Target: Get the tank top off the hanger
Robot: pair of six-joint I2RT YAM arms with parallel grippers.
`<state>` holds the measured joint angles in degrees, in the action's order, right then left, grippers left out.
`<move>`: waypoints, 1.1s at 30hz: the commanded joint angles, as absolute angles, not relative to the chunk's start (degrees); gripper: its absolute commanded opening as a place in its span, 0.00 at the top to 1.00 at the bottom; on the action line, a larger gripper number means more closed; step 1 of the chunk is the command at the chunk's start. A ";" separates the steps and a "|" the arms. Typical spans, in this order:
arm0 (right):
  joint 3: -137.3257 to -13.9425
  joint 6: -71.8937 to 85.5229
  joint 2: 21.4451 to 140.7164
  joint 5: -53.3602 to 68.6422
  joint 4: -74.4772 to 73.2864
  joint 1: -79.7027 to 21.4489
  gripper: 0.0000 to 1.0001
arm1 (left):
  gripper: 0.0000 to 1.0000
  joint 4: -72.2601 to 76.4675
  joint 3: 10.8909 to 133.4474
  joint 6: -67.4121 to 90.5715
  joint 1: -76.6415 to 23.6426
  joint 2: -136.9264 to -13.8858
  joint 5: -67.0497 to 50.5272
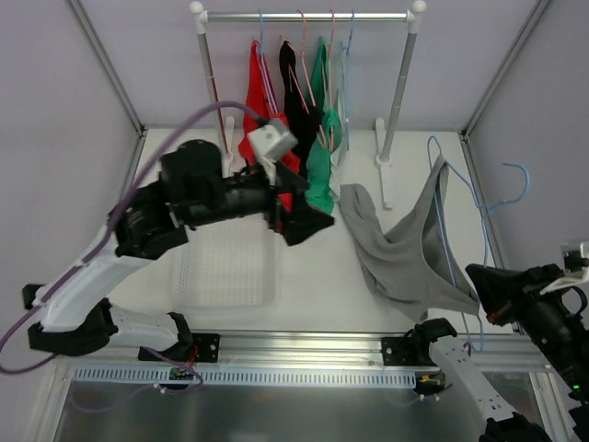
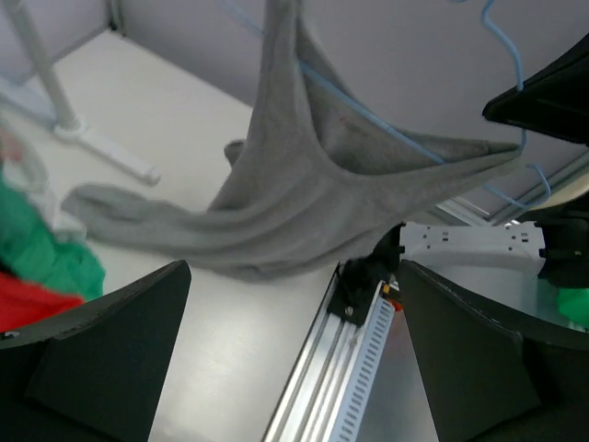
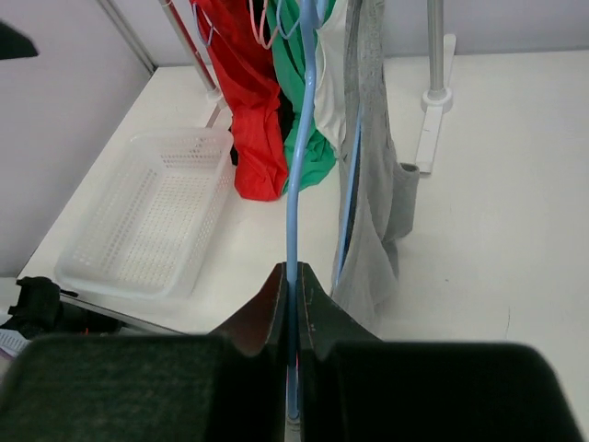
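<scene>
A grey tank top (image 1: 398,250) hangs on a light blue wire hanger (image 1: 445,241) at the right of the table, its lower part trailing onto the table. My right gripper (image 1: 488,293) is shut on the hanger's wire (image 3: 293,230), holding it up at the front right. In the right wrist view the grey top (image 3: 373,175) hangs just right of the wire. My left gripper (image 1: 304,219) is open and empty, hovering left of the top. In the left wrist view the top (image 2: 294,193) and hanger (image 2: 502,55) lie ahead of the spread fingers.
A clothes rack (image 1: 308,16) at the back holds red, black, green and white garments on hangers (image 1: 294,110). A white perforated basket (image 1: 225,267) sits at the front left under my left arm. The rack's feet (image 1: 385,170) stand near the grey top.
</scene>
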<state>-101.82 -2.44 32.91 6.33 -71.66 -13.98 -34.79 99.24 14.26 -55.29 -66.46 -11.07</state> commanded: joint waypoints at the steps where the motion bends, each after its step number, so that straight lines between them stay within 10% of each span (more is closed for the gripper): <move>1: -107.74 -0.97 32.35 6.60 -79.09 -14.50 1.00 | 0.01 -30.68 109.66 5.64 -67.39 -76.44 6.56; 9: -117.42 -0.18 33.05 3.95 -86.13 -19.24 1.00 | 0.08 -29.01 131.29 4.30 -72.77 -99.13 2.12; 29: -114.61 -0.18 32.52 13.18 -83.41 -21.01 0.99 | 0.36 -15.47 130.08 4.31 -73.65 -106.52 5.36; 33: -112.94 -0.18 31.56 13.45 -82.88 -21.01 1.00 | 0.75 -14.68 129.90 3.87 -73.65 -106.96 8.60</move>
